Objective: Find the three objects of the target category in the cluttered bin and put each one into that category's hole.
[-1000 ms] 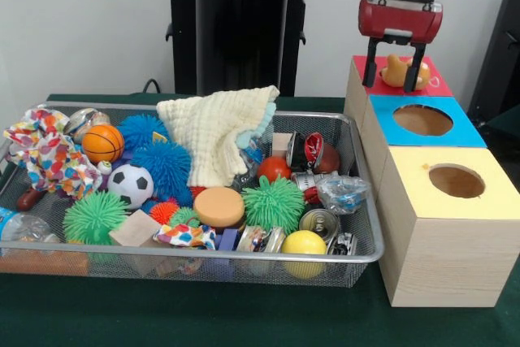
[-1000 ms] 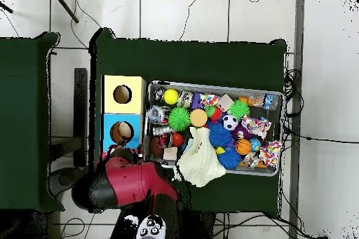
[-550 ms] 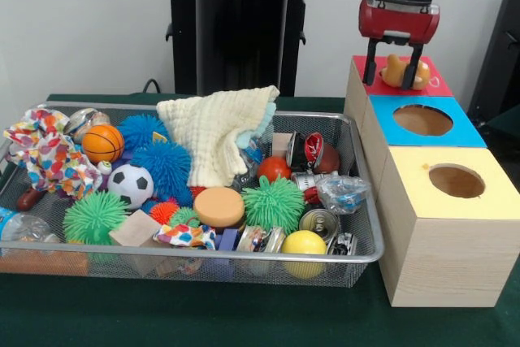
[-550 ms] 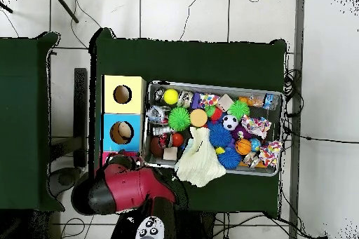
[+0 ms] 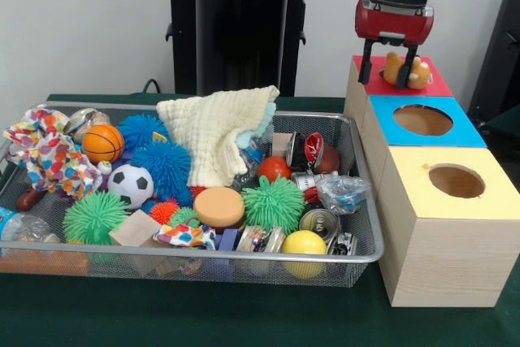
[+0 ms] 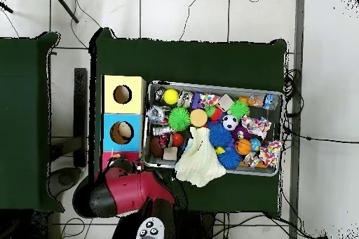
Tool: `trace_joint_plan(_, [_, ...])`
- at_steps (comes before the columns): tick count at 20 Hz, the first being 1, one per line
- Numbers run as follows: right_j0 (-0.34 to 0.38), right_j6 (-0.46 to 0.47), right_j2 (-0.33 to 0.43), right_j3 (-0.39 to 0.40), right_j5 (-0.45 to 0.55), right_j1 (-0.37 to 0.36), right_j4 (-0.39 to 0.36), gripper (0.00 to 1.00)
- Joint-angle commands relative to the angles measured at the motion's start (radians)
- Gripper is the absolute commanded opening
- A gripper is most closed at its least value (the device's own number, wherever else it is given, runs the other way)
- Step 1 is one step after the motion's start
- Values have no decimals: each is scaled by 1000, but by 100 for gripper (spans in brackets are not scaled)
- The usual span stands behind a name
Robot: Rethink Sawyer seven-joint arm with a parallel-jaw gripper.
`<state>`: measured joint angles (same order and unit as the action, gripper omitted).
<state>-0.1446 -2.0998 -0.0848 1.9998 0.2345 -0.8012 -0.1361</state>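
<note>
The wire mesh bin sits on the green table, full of spiky balls, sport balls, cans, cloths and blocks; it also shows in the overhead view. My gripper hangs open just above the red-topped box at the back right. A tan plush toy rests on that red top, right beside and behind my left finger, which does not grip it. In the overhead view my red arm covers the gripper and most of the red box.
Three wooden boxes stand in a row beside the bin: red, blue-topped and yellow-topped, each with a round hole. A cream cloth drapes over the bin's far rim. The robot's pedestal stands behind.
My gripper has stayed about as high above the red box and shifted slightly left. The plush toy stays on the red top. Overhead, the arm has drawn back towards the base.
</note>
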Motion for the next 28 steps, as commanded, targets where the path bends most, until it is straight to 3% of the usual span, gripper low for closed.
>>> trace_joint_plan(1, [8,-66,81,56,17,13,-26,100])
trace_joint_plan(7, [-8,-82,80,85,15,16,-17,100])
trace_joint_plan(14, [22,-70,121,126,24,-1,-3,100])
trace_joint_plan(28, [56,-37,127,74,50,-15,-14,100])
